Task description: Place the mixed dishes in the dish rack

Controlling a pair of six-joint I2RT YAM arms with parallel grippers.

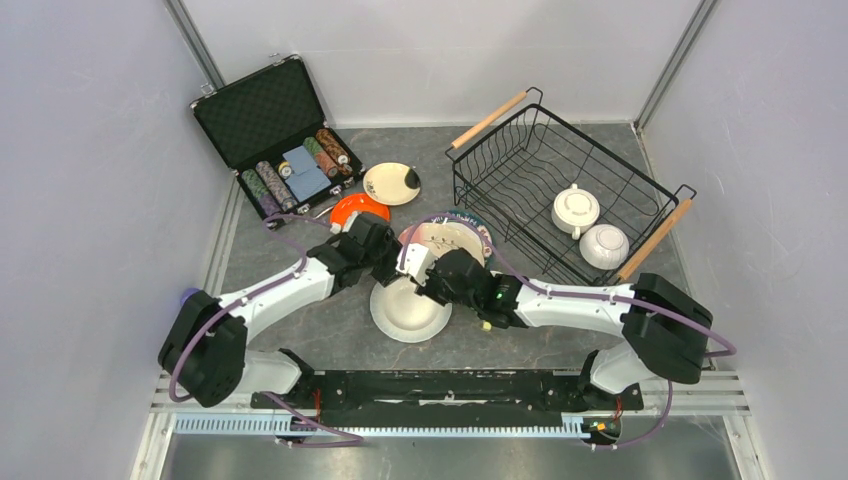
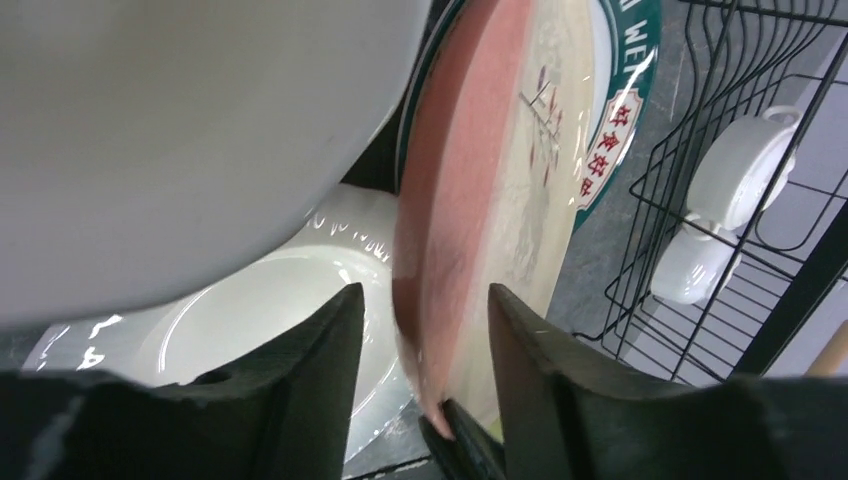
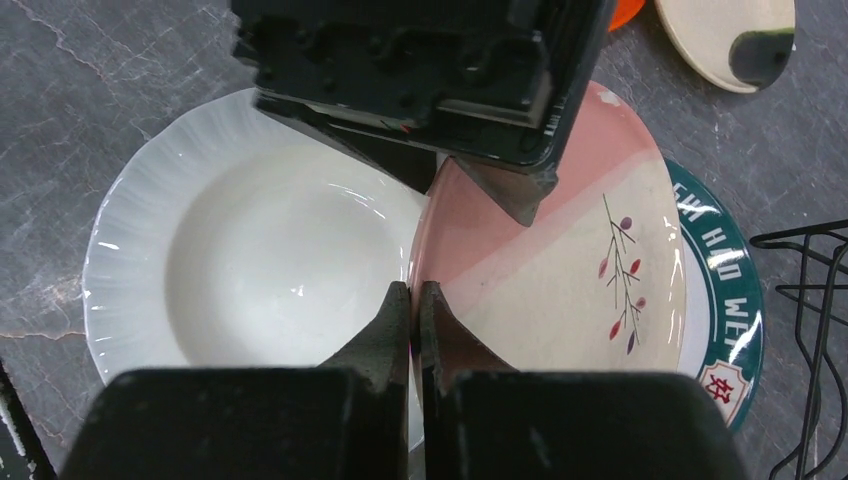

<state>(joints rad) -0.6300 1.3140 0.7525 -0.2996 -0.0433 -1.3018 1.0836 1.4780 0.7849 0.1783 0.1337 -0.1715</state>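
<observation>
The pink-cream plate (image 1: 447, 240) (image 3: 560, 260) lies partly on the teal-rimmed plate (image 1: 480, 222) (image 3: 722, 300), next to the white plate (image 1: 402, 315) (image 3: 250, 260). My right gripper (image 1: 424, 272) (image 3: 414, 290) is shut on the pink-cream plate's near rim. My left gripper (image 1: 402, 250) (image 2: 425, 292) is open. Its fingers straddle the same rim, which runs edge-on between them (image 2: 470, 200). The dish rack (image 1: 520, 165) (image 2: 740, 250) stands at the back right. It holds a white lidded mug (image 1: 576, 210) and a small white bowl (image 1: 604, 245).
An orange plate (image 1: 352, 207) and a cream black-spotted plate (image 1: 388, 183) lie behind my left arm. The open black case (image 1: 260, 110) with poker chips and a blue card box stands at the back left. Grey walls close in both sides.
</observation>
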